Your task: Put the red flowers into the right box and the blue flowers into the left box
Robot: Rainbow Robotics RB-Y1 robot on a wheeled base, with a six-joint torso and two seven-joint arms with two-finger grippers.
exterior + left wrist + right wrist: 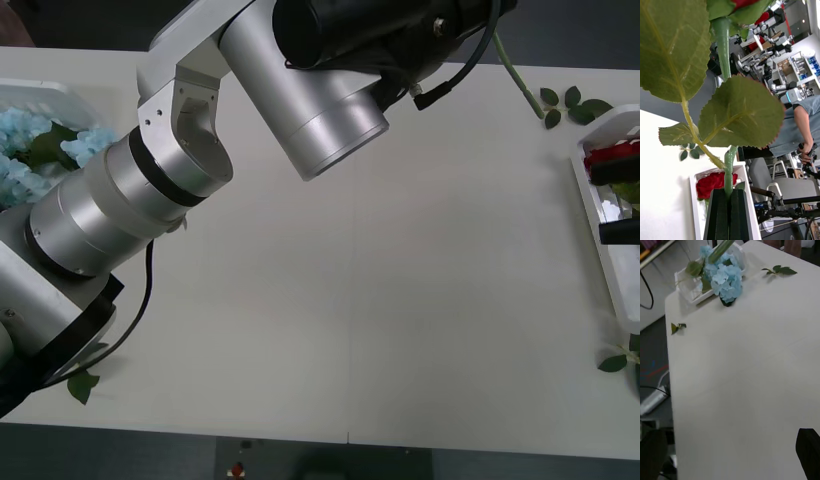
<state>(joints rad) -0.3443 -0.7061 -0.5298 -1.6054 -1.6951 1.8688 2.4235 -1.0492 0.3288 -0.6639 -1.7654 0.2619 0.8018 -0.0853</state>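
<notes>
My left gripper [729,210] is shut on the green stem of a red flower [728,165], whose big leaves and red bud [742,3] rise toward the camera. Beyond the fingers lies the right box [694,204] with a red rose [711,184] in it. In the front view the left arm crosses the top, a green stem [513,68] sticks out past it, and the right box [592,215] with red flowers [612,155] sits at the right edge. The blue flowers [25,150] fill the left box [70,97], also seen as blue flowers [725,279] in the left box [687,288]. My right gripper [730,433] is open, over bare table.
Loose green leaf sprigs lie on the table: one sprig [575,103] at the far right, one leaf [82,385] at the near left, another leaf [622,360] at the near right. The left arm's silver links [130,195] hang over the table's left half. A seated person [799,120] is beyond the table.
</notes>
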